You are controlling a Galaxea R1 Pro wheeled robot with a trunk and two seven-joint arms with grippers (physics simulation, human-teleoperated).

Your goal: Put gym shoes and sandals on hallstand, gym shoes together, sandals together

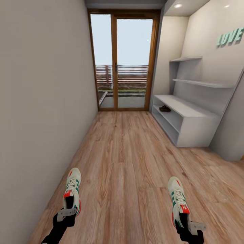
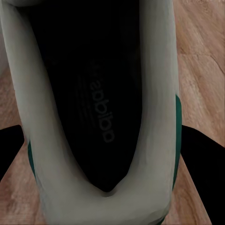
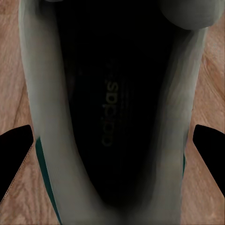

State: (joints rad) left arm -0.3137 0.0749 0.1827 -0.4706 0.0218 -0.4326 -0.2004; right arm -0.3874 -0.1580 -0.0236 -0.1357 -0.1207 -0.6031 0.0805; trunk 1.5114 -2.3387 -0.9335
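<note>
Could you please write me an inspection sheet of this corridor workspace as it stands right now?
Surface: wood-plank corridor floor.
Job's things: left gym shoe and right gym shoe both held at the heel, toes pointing ahead; one dark sandal on the hallstand's upper tier; the other sandal not seen.
Clutter: nothing seen.
Grippers: left gripper and right gripper each closed around a shoe's heel.
Cables: nothing seen.
Surroundings: glass door at the corridor's end, wall letters.

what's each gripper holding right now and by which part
Left gripper holds one gym shoe at its heel; right gripper holds the other gym shoe, also at the heel.
</note>
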